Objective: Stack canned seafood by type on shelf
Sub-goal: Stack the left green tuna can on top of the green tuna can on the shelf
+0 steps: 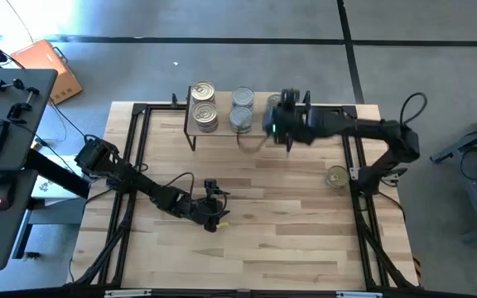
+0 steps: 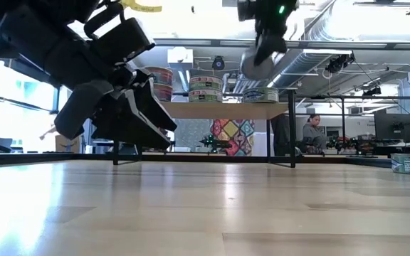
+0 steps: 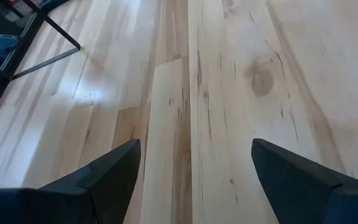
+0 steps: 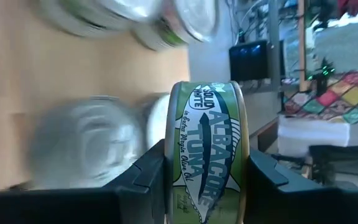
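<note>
Nearest the low camera, the left gripper (image 2: 130, 117) hangs just above the butcher-block tabletop (image 1: 288, 240) with its dark fingers (image 3: 104, 180) spread wide apart and only bare wood between them. From above it sits left of the table's middle, well apart from the shelf (image 1: 222, 132), a small light-wood rack on thin black legs at the far edge.

Over the shelf's right end, the right gripper (image 1: 276, 116) is clamped on a short round tin with a green albacore tuna label (image 4: 207, 155), held on edge between its two fingers. In the low view this tin is a blur above the shelf top, clear of the tins below it.

Counting from above: two gold-lidded tins (image 1: 204, 103) show at the shelf's left end and two silvery-lidded tins (image 1: 242, 109) in the middle; a further stack under the gripper is mostly hidden, so its number cannot be told. Whether the visible lids top taller stacks is also unclear from above. One more gold-lidded tin (image 1: 335, 176) lies alone on the tabletop by the right arm's base.

A seated person (image 2: 312, 134) shows in the room behind.
</note>
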Robot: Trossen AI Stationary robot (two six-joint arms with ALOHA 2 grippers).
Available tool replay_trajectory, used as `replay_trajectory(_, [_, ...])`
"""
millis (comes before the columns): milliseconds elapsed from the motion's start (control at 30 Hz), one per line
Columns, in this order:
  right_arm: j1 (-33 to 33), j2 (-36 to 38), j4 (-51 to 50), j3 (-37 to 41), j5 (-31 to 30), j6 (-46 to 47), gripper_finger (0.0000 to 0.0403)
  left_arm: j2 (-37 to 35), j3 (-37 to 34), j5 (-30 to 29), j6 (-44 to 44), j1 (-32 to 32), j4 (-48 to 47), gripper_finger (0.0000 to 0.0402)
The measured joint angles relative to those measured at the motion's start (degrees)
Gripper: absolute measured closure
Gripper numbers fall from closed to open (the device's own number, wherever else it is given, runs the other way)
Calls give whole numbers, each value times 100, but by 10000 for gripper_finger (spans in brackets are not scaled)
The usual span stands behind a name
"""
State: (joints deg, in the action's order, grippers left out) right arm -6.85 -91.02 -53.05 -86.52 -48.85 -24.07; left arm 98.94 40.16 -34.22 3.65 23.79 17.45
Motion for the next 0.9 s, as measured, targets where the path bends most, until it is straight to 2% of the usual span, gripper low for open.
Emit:
replay_trajectory(133, [-941,-148,736,0,468,-929,279,0,0,-4,1,0,7,102])
replay_trajectory(300, [-1475,-407,1141,0,1058,-1506,279,0,0,-9,1,-2,-4,102])
replay_trajectory(733, [-1515,-711,1076,-9,897,-1369,275,0,-4,-11,0,-2,-10,102])
replay_trajectory(900, [-1398,-702,999,0,986,-1350,202,0,-4,-11,1,-2,-9,102])
